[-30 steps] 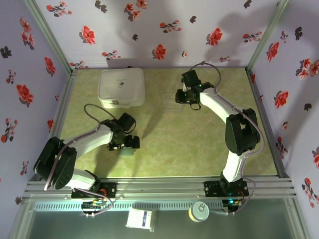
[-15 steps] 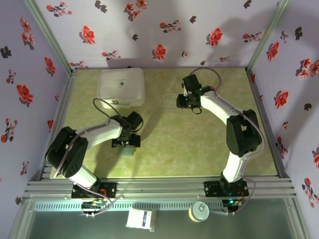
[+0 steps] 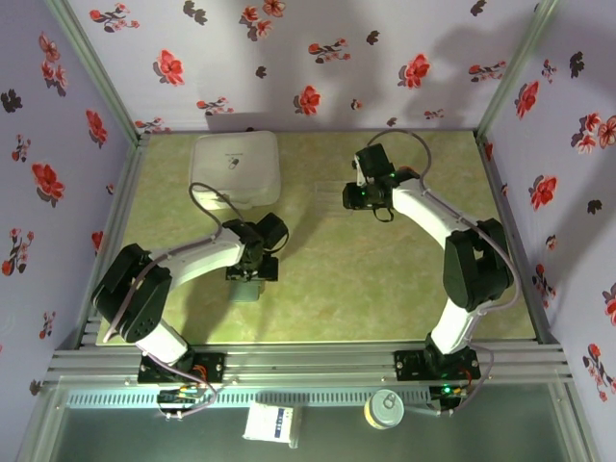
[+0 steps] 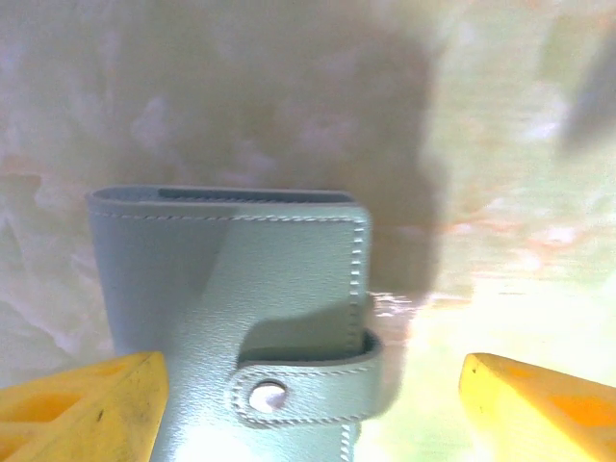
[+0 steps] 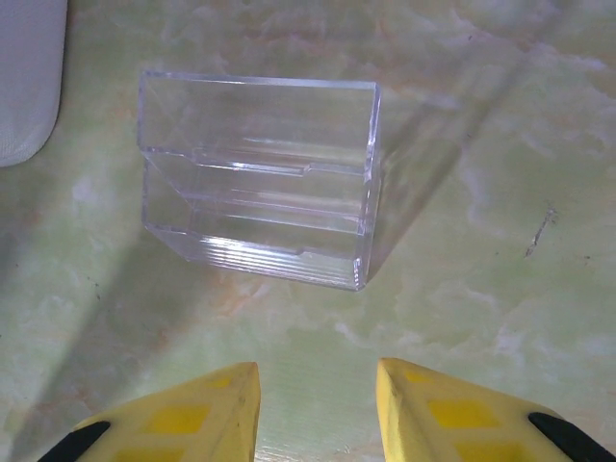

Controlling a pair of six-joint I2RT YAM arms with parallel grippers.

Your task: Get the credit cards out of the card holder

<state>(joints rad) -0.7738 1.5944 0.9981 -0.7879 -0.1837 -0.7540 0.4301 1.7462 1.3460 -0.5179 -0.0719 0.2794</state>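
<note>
Straddling the shut holder (image 4: 231,289) with left gripper (image 4: 308,395), fingers apart. Facing clear tray (image 5: 260,183) with right gripper (image 5: 318,390), fingers slightly apart, empty.

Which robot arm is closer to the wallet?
Left. The left arm has its fingers right at the wallet, which lies mostly between them. The right arm is far across the table, pointing at the clear tray.

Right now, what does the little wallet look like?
The card holder is pale grey-blue, leather-looking, with light stitching along its edges. It is folded shut, its strap fastened by a round metal snap. It lies flat on the green table, between the open yellow fingers of the left hand; contact is unclear.
</note>
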